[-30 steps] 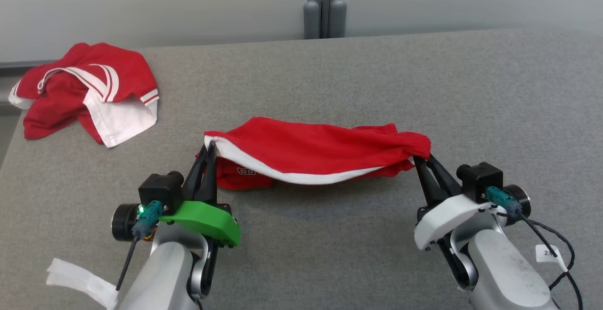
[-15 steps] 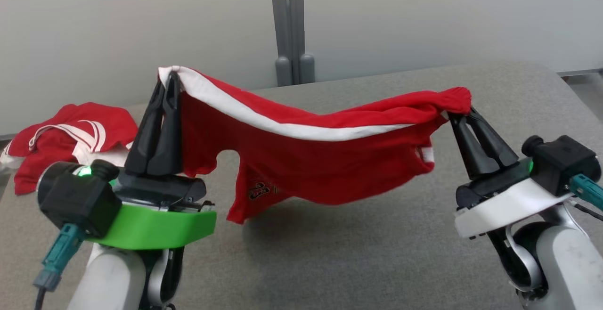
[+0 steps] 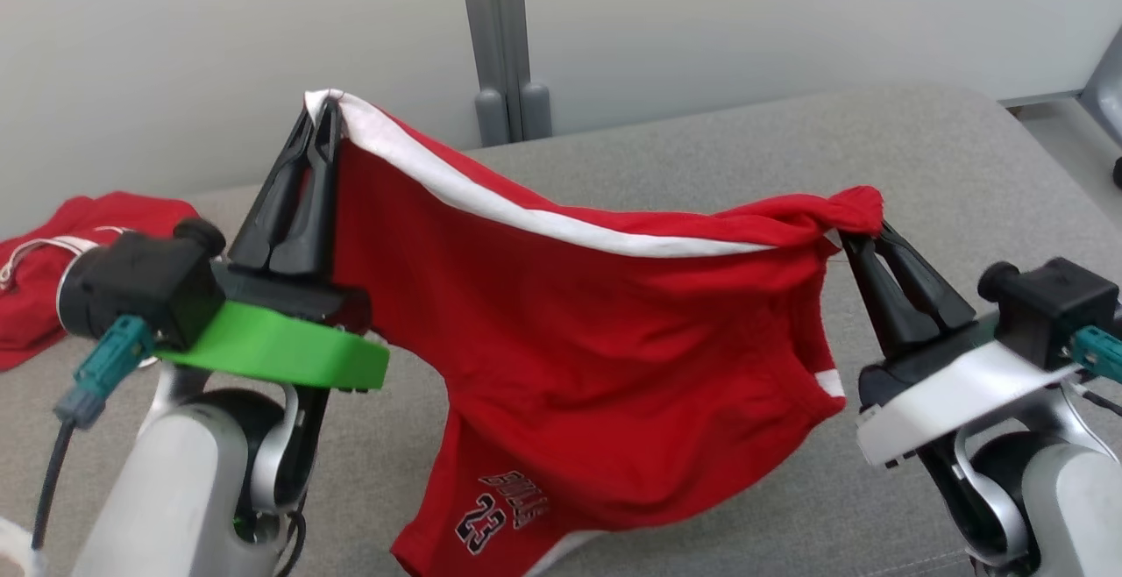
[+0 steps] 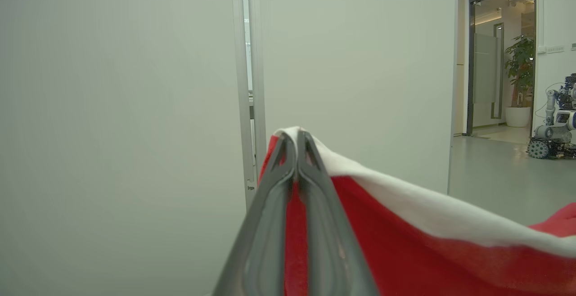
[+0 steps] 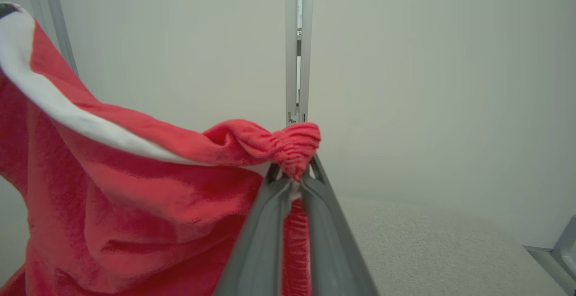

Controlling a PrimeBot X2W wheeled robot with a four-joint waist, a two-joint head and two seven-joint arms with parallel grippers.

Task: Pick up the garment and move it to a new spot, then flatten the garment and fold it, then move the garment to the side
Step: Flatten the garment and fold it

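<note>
Hanging above the grey table (image 3: 947, 165), the red garment (image 3: 596, 340) droops between both grippers. Left gripper (image 3: 329, 108) is pinched tight on its white-trimmed corner, held higher; right gripper (image 3: 857, 239) is clamped on the bunched red end. A second red garment (image 3: 35, 296) lies on the table's far left.

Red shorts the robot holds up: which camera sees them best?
The head view: nearly the whole red shorts hang between the left pincer and right pincer, number print showing. The left wrist view catches their white-edged corner; the right wrist view, their bunched end and some cloth.
</note>
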